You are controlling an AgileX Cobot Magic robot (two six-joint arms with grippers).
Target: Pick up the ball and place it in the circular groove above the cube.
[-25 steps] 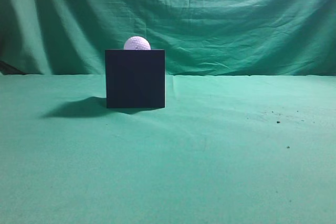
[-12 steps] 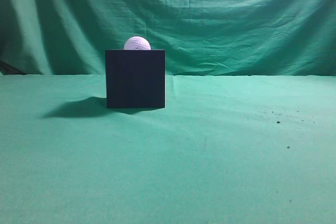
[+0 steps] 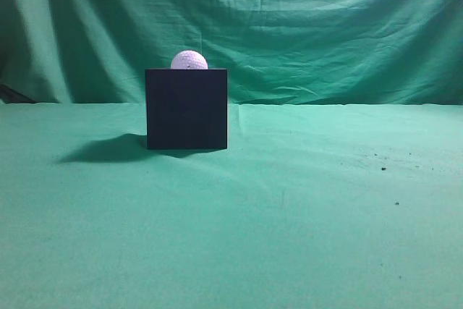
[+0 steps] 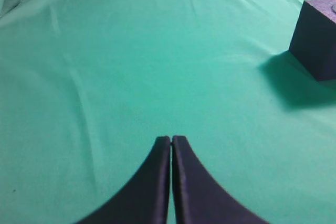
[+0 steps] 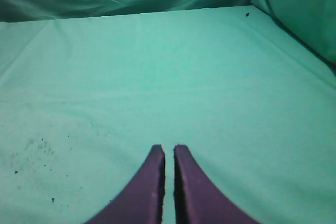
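Note:
The white dimpled ball [image 3: 189,60] rests on top of the black cube [image 3: 187,108], left of centre on the green cloth in the exterior view. Its lower part sits below the cube's top edge. Part of the cube [image 4: 317,41] shows at the right edge of the left wrist view, with a sliver of the ball at its top. My left gripper [image 4: 171,139] is shut and empty, low over bare cloth, well to the left of the cube. My right gripper [image 5: 168,148] is shut and empty over bare cloth. Neither arm shows in the exterior view.
Green cloth [image 3: 289,215] covers the table and hangs as a backdrop [image 3: 304,27]. Small dark specks [image 3: 383,168] lie on the cloth at the right, and also show in the right wrist view [image 5: 31,150]. The cube casts a shadow [image 3: 108,148] to its left.

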